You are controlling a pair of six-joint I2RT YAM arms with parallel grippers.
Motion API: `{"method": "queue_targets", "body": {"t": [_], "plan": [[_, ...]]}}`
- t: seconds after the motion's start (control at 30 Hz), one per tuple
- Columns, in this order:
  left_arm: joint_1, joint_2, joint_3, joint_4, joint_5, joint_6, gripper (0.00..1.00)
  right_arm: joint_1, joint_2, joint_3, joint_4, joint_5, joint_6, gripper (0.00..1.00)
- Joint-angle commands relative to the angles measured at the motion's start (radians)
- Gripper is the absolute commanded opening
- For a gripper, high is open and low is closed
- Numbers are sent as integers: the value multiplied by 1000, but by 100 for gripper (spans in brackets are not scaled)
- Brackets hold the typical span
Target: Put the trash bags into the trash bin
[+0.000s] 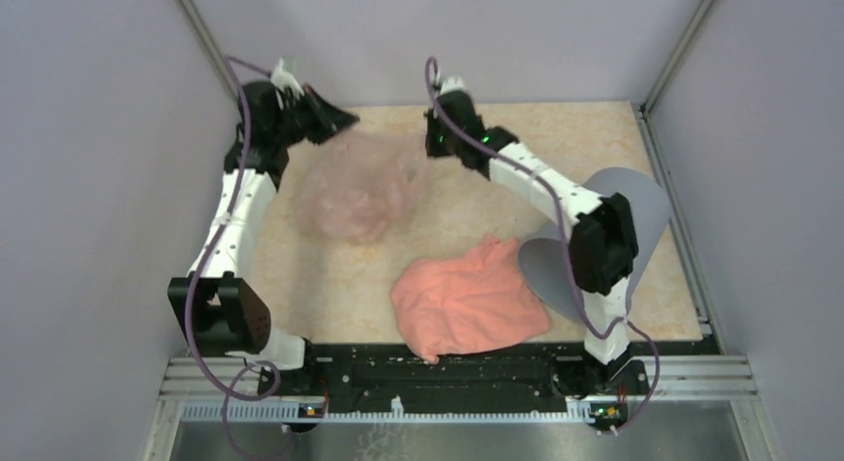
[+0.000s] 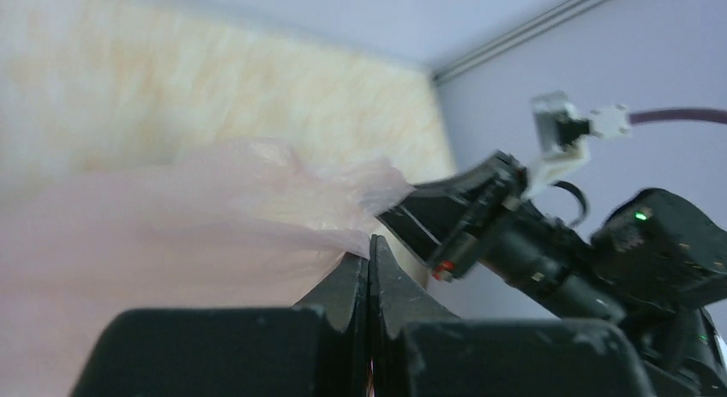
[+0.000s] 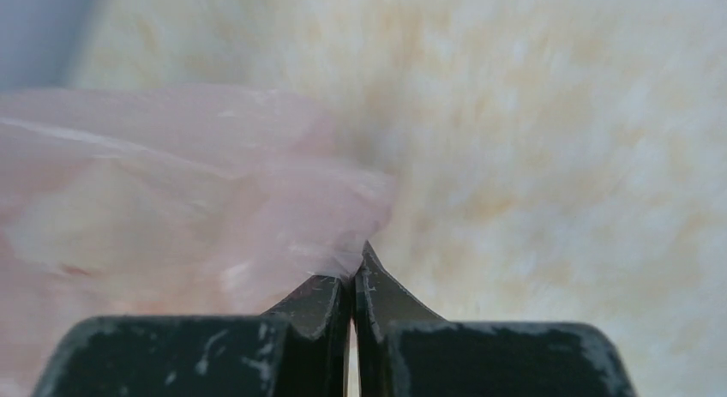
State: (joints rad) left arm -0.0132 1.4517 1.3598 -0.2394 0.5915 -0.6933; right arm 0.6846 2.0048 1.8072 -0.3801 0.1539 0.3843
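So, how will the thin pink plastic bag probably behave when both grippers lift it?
The trash bag looks crinkled and see-through, so it is probably very light and floppy. It will likely sag between the left gripper and right gripper, both pinching its edges. Such thin film may slip out or tear if pulled hard.

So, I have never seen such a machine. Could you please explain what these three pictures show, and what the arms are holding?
The top picture looks down on a table with two robot arms bolted at its near edge. Each arm ends in a two-finger gripper. The other two pictures come from small cameras on the wrists, so you see each arm's own black fingers at the bottom. The left gripper and the right gripper are both closed on edges of a thin see-through pink trash bag, stretched between them. On the table also lie a folded salmon-pink sheet and, at the right, a grey trash bin, partly hidden by the right arm.
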Motion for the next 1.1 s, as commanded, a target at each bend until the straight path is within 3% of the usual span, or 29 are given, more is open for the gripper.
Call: {"method": "queue_targets", "body": {"t": [0.0, 0.1, 0.2, 0.27, 0.33, 0.4, 0.5, 0.6, 0.83, 1.07], "plan": [[-47, -58, 440, 135, 86, 12, 0, 15, -390, 343, -7, 67, -180, 0], [-93, -149, 467, 246, 24, 74, 0, 128, -580, 211, 174, 91, -308, 0], [-121, -237, 282, 303, -87, 171, 0, 156, -651, -52, 313, 127, -319, 0], [-127, -222, 123, 258, -163, 225, 0, 133, -594, -219, 346, 180, -290, 0], [-127, -135, -10, 128, -197, 236, 0, 63, -462, -326, 297, 38, -152, 0], [-129, -53, -93, 24, -135, 247, 0, 41, -341, -405, 278, -59, -51, 0], [-140, -97, -260, 81, -121, 245, 0, 55, -331, -542, 339, -107, 7, 0], [-140, -208, -288, 71, -165, 269, 0, 62, -396, -489, 261, -92, -3, 0], [-148, -296, -100, -32, -155, 275, 0, 79, -514, -135, 19, -17, -126, 0], [-149, -325, -72, -32, -178, 270, 0, 79, -516, -58, -62, 68, -176, 0]]}}
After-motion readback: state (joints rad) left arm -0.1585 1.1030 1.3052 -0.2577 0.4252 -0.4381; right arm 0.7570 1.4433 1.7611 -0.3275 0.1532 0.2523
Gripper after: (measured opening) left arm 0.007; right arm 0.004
